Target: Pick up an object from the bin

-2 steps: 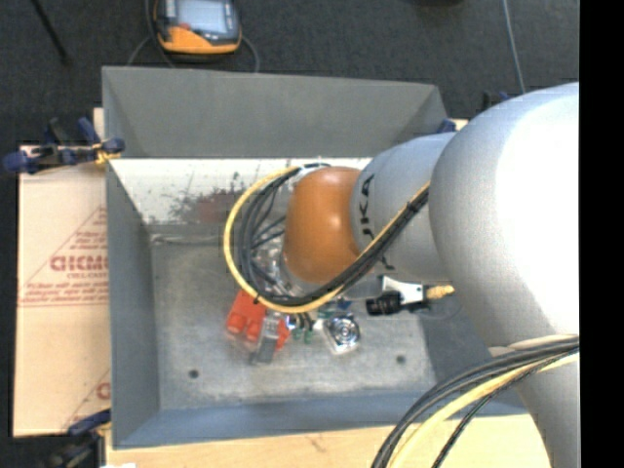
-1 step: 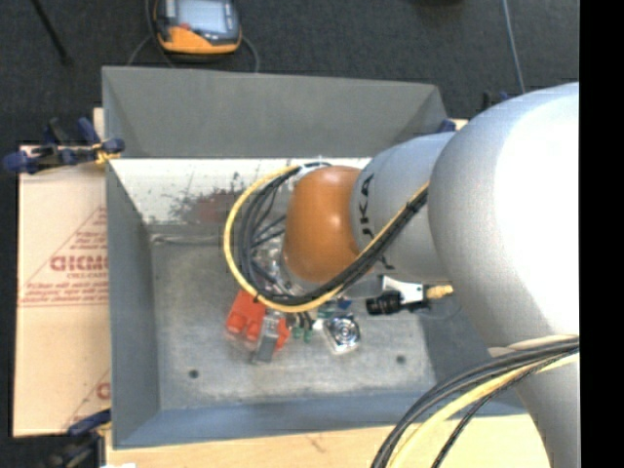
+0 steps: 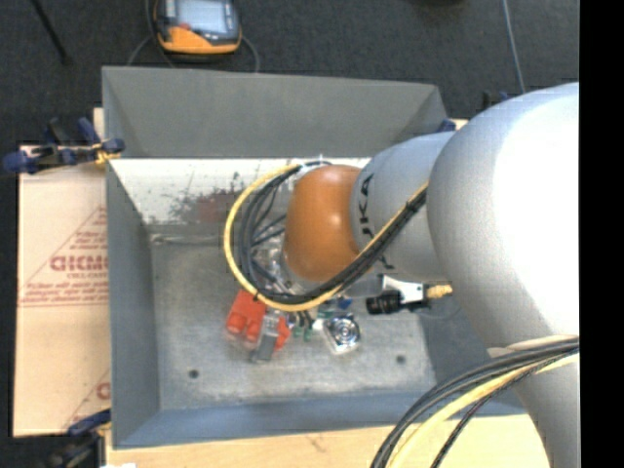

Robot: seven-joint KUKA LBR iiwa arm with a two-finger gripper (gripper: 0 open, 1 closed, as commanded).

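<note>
Gripper point(image 3: 276, 295) low over the floor of the grey metal bin point(image 3: 175, 359), tucked under the arm's orange wrist cover point(image 3: 317, 222), spread or pressed together cannot tell; orange-red blocky plastic piece point(image 3: 252, 325) just beside it mid-floor, small shiny silver metal part point(image 3: 342, 333) near on that piece's right.

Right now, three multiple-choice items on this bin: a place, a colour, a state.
1. The orange-red block lies: A on the bin floor, near the middle; B in the far-left corner; C outside.
2. The small thing just right of it is: A blue; B shiny silver; C yellow.
3. The arm is: A parked outside; B resting on the rim; C reaching into the bin.
A, it lies by the orange wrist cover; B, it glints like metal; C, the cover hangs over the floor.
</note>
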